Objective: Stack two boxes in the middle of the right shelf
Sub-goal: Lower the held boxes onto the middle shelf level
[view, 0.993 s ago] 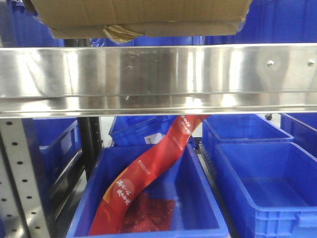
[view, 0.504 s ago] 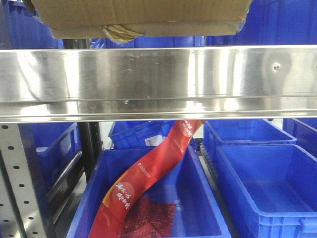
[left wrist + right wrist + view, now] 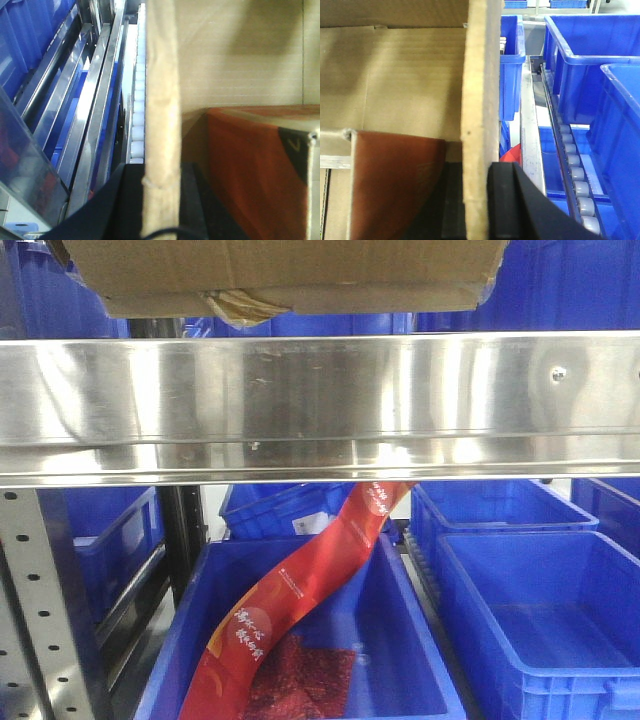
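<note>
Cardboard box (image 3: 290, 275) at top of front frame, underside just above steel shelf rim (image 3: 320, 405); touching or not, can't tell. Left gripper (image 3: 160, 200) pinching box wall, wrist frame centre. Right gripper (image 3: 479, 200) pinching opposite wall. Reddish-brown carton (image 3: 395, 180) inside. Red banner (image 3: 300, 600) draped into blue bin (image 3: 420, 640) below.
</note>
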`<state>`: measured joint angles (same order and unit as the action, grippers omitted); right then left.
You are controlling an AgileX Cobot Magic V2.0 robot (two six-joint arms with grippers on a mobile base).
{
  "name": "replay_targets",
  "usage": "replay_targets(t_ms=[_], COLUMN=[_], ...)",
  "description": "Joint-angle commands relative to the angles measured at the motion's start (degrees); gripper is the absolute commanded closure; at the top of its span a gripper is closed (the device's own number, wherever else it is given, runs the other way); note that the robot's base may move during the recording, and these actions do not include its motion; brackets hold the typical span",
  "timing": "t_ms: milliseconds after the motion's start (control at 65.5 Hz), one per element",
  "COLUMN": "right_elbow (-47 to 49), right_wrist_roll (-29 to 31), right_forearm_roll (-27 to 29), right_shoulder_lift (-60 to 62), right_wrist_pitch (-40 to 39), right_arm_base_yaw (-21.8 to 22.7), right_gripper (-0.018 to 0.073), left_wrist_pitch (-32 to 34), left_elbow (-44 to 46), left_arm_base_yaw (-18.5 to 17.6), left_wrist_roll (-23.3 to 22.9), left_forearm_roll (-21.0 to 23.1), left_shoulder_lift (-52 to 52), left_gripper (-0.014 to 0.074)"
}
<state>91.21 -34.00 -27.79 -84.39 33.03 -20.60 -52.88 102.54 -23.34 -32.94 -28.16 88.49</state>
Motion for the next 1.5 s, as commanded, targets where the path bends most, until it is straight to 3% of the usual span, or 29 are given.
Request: replay_targets(t_ms=[0, 214, 489, 565, 672, 794, 916, 1115, 1191, 1283, 1390, 1482], right_elbow=[0.7, 0.7, 0.7, 0.7, 0.7, 0.7, 0.7, 0.7, 0.7, 0.7, 0.7, 0.7], right_wrist_roll=[-0.1, -0.1, -0.1, -0.1, -0.1, -0.1, -0.1, -0.1, -0.1, -0.1, 0.1, 3.1], right_forearm_roll=[-0.9, 4.2, 5.7, 5.7, 5.7, 5.7, 4.7, 4.6, 4.6, 4.6, 4.5, 4.4], right_shoulder_lift=[0.9, 0.5, -0.1, -0.2, -0.2, -0.2, -0.2, 1.2, 1.7, 1.7, 1.3, 1.2], right_wrist_pitch=[-4.2, 7.1, 9.0, 9.0, 9.0, 8.6, 7.9, 7.7, 8.0, 9.7, 10.1, 9.4], right_arm_base_yaw=[0.1, 0.1, 0.1, 0.1, 0.1, 0.1, 0.1, 0.1, 0.1, 0.1, 0.1, 0.1], right_gripper=[0.0721, 0.0721, 0.0721, 0.0697, 0.0529, 0.0274, 0.0184, 0.019, 0.0231, 0.0428, 0.0726, 0.0722], left_wrist_pitch=[2.9, -5.0, -4.0, -3.4, -2.0, -1.3, -1.3, -1.8, -2.0, -2.3, -1.6, -1.2], left_elbow=[0.6, -0.8, -2.0, -2.0, -2.0, -2.0, -1.9, 0.3, 0.6, 0.4, -0.1, -0.1], left_arm_base_yaw=[0.3, 0.3, 0.3, 0.3, 0.3, 0.3, 0.3, 0.3, 0.3, 0.3, 0.3, 0.3], left_wrist_roll=[-0.2, -0.2, -0.1, -0.1, -0.1, -0.1, -0.1, -0.1, 0.2, 4.6, 7.5, 11.9], left_forearm_roll=[-0.7, 2.7, 3.7, 3.7, 3.7, 3.7, 3.6, 3.1, 3.2, 4.1, 4.5, 5.0], left_shoulder_lift=[-0.5, -0.5, -0.5, -0.5, -0.5, -0.5, -0.5, -1.0, -1.4, -1.3, -1.3, -1.3], left_gripper=[0.0707, 0.0707, 0.0705, 0.0651, 0.0476, 0.0286, 0.0204, 0.0208, 0.0251, 0.04, 0.0689, 0.0694])
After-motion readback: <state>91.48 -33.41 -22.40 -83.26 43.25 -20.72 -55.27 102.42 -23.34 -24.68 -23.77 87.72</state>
